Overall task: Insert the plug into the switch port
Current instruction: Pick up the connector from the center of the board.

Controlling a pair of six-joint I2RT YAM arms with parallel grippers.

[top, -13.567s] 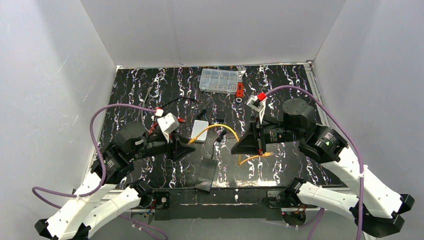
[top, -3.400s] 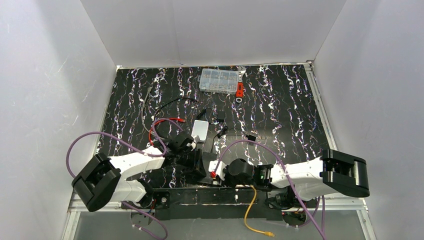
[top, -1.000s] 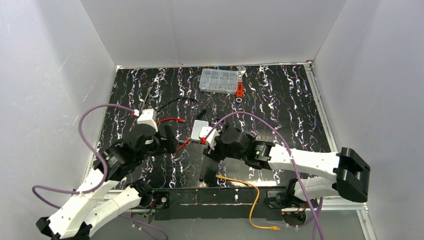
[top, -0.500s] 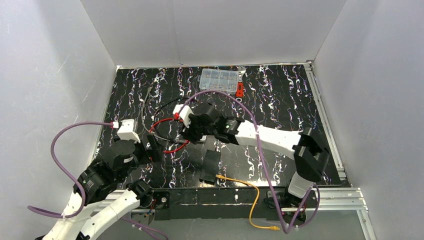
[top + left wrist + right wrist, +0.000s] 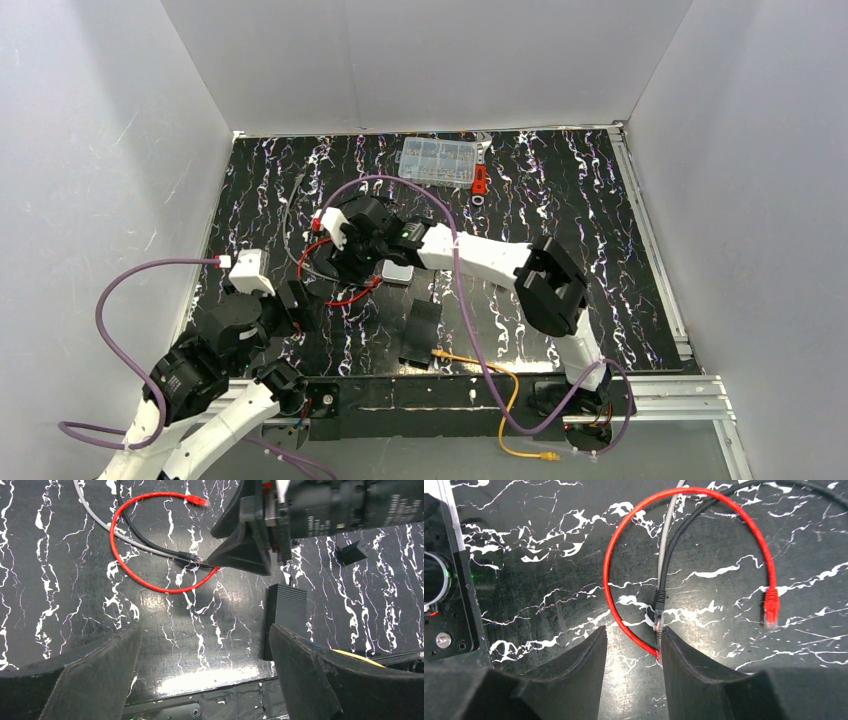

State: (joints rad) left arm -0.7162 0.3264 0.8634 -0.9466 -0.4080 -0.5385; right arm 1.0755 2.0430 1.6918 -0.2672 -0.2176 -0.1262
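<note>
Starting at the left: the left arm sits folded low over the near-left corner of the table (image 5: 600,220), wrist pitched down toward the mat. The left gripper (image 5: 205,630) hangs above the surface with its jaws spread wide and nothing between them, so we note it as released.

Next over, the right gripper (image 5: 634,630) is far across on the left half, nose down, with its fingertips at the mat on the near arc of the red cable (image 5: 607,580) loop. Its jaws stand part open with mat showing between them. The red cable passes into the gap close by one finger, not pinched, and the end of a black cable (image 5: 659,600) lies just beyond.

A white-grey box (image 5: 398,272) peeks out from under that wrist. Nearer the front edge the switch (image 5: 420,330) lies flat, apart from both grippers.

The plug (image 5: 437,353) is at the switch's near right corner — touching it or just beside it; we cannot tell whether it is seated in a port. Its orange cable (image 5: 512,378) trails right, then drops over the table's front edge.

Farthest right, the right arm's elbow stands raised above its base, and the forearm stretches leftward across the table.
</note>
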